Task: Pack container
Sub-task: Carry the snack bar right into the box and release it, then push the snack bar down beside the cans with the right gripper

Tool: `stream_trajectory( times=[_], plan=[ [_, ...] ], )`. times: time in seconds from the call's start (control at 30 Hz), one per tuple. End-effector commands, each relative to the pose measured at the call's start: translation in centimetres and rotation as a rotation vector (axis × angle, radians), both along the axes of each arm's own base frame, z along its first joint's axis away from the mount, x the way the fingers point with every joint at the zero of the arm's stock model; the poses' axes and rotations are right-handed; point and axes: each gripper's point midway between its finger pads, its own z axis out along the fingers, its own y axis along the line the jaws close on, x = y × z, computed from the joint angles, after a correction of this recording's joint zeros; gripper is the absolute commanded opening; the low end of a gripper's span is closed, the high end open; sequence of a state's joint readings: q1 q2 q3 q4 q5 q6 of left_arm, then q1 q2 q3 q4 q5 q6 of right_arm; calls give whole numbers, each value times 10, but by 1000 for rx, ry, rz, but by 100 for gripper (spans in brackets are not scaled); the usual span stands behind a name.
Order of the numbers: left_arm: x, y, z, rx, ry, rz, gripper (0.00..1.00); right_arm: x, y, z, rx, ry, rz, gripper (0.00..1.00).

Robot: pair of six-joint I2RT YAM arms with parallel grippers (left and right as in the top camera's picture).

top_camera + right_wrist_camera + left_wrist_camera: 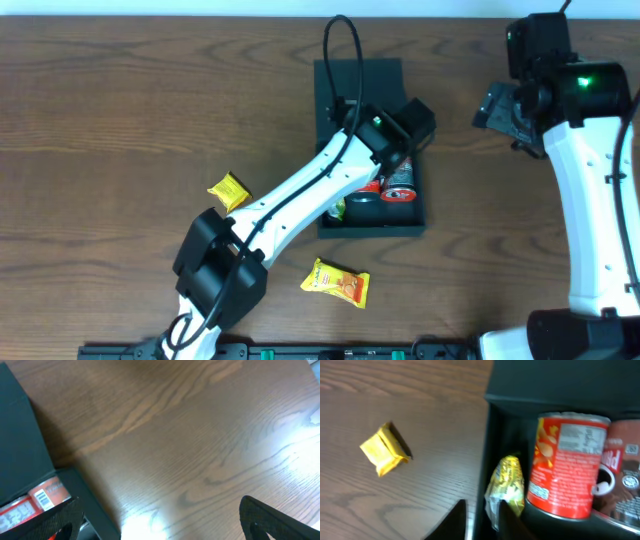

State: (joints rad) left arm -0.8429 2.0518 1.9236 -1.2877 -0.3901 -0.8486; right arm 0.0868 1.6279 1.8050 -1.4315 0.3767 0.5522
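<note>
The dark teal container (372, 229) lies open in the middle of the table, its flap lid (360, 85) folded back on the far side. Inside lie a red can (565, 467), a second red-brown can (620, 480) and a yellow-green snack packet (507, 485). My left gripper (482, 503) hangs at the container's left wall (487, 450). Its jaws stand a little apart, one finger outside the wall and one inside against the packet. In the overhead view my left arm hides it. My right gripper (160, 520) is wide open over bare wood, right of the container (20, 445).
A small yellow packet (228, 190) lies on the table left of the container and shows in the left wrist view (384, 449). A yellow-orange snack bag (336, 283) lies in front of the container. My right arm (590, 200) stands along the right edge.
</note>
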Motion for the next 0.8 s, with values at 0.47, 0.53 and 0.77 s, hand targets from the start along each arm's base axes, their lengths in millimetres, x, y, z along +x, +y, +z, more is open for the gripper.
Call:
stream_trajectory(
  times=[0.47,0.53,0.77],
  plan=[
    [22,186,152,12,-192,26,95,-34,92,-65,303,238,266,70],
    [32,198,145,-22,-167,36,95,-33,118,-65,240,216,333,78],
    [59,254,148,34,-197,62,95,-26,204,-80,302,146,376,69]
  ],
)
